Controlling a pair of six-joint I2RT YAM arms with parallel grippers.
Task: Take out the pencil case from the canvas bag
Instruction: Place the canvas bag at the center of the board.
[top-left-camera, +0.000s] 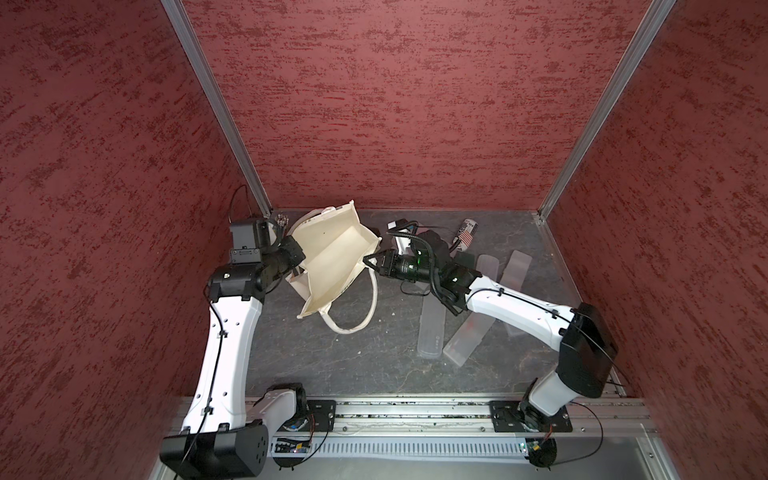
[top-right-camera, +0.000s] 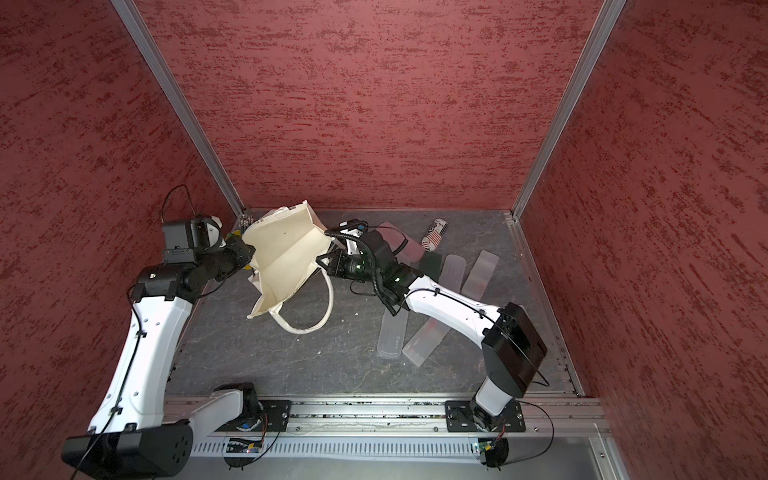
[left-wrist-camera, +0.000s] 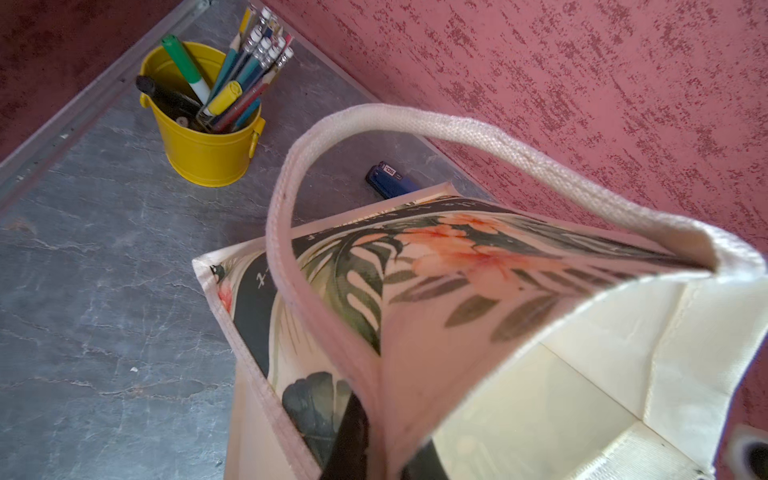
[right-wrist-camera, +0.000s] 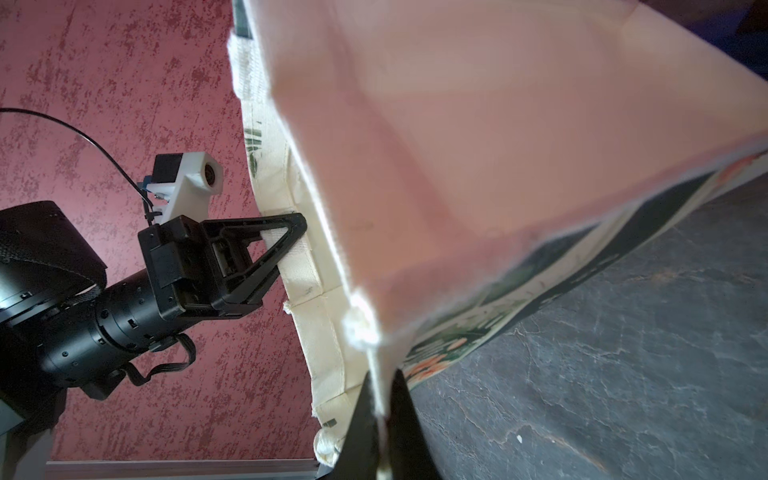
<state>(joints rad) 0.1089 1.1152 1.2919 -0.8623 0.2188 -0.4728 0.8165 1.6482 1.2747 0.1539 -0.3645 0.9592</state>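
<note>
The left gripper (top-left-camera: 299, 250) is closed on one rim of the canvas bag (top-left-camera: 332, 266), which is held open and tilted at about 10 o'clock on the table (top-left-camera: 374, 357). The opposite rim is clamped by the right gripper (top-left-camera: 368, 261). Clear pencil cases (top-left-camera: 431, 332) are seen lying at 3 o'clock, outside the bag.

Right gripper (right-wrist-camera: 380, 419) fingers run off the picture's edge; the canvas bag (right-wrist-camera: 457, 166) ahead is blurred, its band lettering unreadable. Beyond the left gripper (top-left-camera: 297, 252), a stapler (left-wrist-camera: 390, 183) lies half hidden behind the bag
</note>
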